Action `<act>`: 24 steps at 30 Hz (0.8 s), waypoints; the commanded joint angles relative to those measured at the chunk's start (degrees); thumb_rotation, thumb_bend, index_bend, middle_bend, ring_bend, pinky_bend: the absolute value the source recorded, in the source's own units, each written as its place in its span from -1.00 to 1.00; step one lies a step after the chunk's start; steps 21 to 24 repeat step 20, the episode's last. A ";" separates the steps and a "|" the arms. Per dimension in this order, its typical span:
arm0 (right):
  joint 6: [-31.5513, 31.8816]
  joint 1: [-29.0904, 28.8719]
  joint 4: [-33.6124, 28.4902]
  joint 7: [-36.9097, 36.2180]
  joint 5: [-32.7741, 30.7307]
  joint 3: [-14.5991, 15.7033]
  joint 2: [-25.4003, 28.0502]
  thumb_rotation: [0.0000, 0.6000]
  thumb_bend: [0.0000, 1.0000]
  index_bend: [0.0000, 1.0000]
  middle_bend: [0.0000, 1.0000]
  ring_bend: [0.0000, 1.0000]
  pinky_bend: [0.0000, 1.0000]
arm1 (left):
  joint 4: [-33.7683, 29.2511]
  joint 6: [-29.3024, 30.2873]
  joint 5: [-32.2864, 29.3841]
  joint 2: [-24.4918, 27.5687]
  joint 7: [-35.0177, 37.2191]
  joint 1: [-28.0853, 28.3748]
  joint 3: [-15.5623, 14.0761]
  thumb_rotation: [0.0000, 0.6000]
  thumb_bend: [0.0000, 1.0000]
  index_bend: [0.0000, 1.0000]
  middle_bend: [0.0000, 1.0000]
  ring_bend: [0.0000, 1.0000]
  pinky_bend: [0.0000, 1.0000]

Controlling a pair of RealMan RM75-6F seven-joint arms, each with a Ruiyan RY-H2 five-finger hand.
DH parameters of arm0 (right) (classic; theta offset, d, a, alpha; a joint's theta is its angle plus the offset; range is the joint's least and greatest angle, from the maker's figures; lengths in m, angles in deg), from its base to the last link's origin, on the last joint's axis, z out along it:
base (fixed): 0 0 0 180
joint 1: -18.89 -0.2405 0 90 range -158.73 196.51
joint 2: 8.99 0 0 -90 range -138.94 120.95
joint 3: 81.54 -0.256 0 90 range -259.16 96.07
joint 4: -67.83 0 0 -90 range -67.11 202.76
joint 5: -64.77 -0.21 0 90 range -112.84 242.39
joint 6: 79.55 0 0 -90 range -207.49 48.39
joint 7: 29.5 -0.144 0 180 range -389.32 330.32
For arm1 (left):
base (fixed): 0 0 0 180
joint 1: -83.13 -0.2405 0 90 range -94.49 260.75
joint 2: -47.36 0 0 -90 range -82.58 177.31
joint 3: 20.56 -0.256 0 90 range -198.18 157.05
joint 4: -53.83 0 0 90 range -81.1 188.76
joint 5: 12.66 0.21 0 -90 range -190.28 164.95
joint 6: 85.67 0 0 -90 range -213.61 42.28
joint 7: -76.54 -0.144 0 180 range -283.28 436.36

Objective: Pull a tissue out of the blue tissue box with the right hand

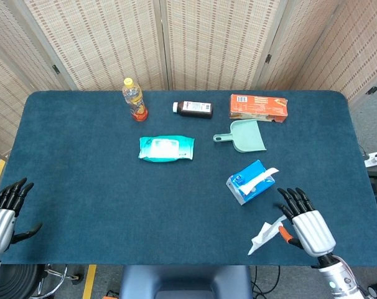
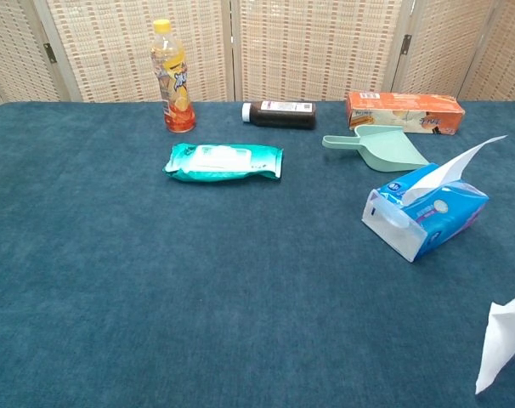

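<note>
Head view: right hand, near the front edge of the dark blue worktop, pinching a crumpled white tissue that hangs toward its left. Blue tissue box lies just beyond, clear of both, another sheet protruding. Left hand far off, fingers spread, holding nothing.

Chest view: tissue at lower right, nearer than the box; neither hand visible.

The dark teal cloth-covered worktop looks matt and napped. The thin white paper tissue hangs soft and creased. The glossy blue tissue box shines, as does the crinkled teal plastic wipes pack.
</note>
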 commanded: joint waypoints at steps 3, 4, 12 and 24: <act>0.30 0.62 -0.68 1.04 -1.21 -0.91 0.36 1.00 -0.54 -1.00 -1.00 -1.00 -1.00 | 0.04 -0.12 0.00 0.02 0.06 0.01 -0.06 1.00 -0.48 -1.00 -1.00 -1.00 -0.77; 0.40 0.65 -0.85 0.69 -1.26 -1.02 0.53 1.00 -0.54 -1.00 -1.00 -1.00 -1.00 | 0.07 -0.12 0.01 0.02 0.09 0.02 -0.06 1.00 -0.48 -1.00 -1.00 -1.00 -0.77; 1.94 1.14 -1.23 -2.23 -1.11 -1.92 1.96 1.00 -0.57 -1.00 -1.00 -1.00 -1.00 | 0.23 0.12 0.12 -0.10 -0.05 -0.08 -0.09 1.00 -0.49 -1.00 -1.00 -1.00 -0.77; 2.08 1.63 -1.49 -2.77 -0.97 -1.89 2.55 1.00 -0.58 -1.00 -1.00 -1.00 -1.00 | 0.31 0.29 0.43 -0.29 -0.16 0.05 -0.04 1.00 -0.48 -1.00 -1.00 -1.00 -0.77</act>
